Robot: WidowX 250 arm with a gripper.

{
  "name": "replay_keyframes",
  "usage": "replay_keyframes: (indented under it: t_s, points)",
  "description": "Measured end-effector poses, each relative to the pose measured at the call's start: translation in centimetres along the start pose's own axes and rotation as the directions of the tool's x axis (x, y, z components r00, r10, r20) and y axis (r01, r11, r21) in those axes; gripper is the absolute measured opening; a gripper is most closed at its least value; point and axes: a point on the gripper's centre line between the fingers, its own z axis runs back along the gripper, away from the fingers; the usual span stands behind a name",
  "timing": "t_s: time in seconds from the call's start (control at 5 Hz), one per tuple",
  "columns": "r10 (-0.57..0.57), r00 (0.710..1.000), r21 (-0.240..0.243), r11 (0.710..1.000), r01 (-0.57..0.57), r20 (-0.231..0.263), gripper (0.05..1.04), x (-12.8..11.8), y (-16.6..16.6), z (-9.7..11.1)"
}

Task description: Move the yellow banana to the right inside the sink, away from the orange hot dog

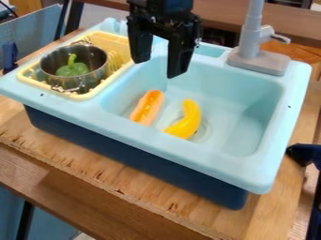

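Orange, yellow-streaked hot dog (149,108) lies below the tool (158,68).

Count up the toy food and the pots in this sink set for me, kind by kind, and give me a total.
Hot dog: 1, in the basin
Banana: 1, in the basin
Green pepper: 1, in the pot
Metal pot: 1, in the yellow rack
Total: 4

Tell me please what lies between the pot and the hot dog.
Between the pot and the hot dog, the camera view shows the edge of the yellow rack and a ledge of the blue sink.
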Motion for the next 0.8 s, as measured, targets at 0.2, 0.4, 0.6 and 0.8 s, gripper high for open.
replay_keyframes:
  t_s: [0.2,0.4,0.6,0.8]
  points:
    - [0.006,1.0,-0.007,1.0,-0.006,-0.024,0.998,0.2,0.0,-1.1]
    - [0.059,0.998,-0.017,0.998,-0.059,-0.002,0.998,0.8,-0.5,-4.2]
    - [0.082,0.995,-0.031,0.996,-0.08,0.048,0.998,1.7,-0.9,-4.7]
    - [0.076,0.997,-0.028,0.997,-0.076,0.006,0.998,2.4,-1.6,-6.9]
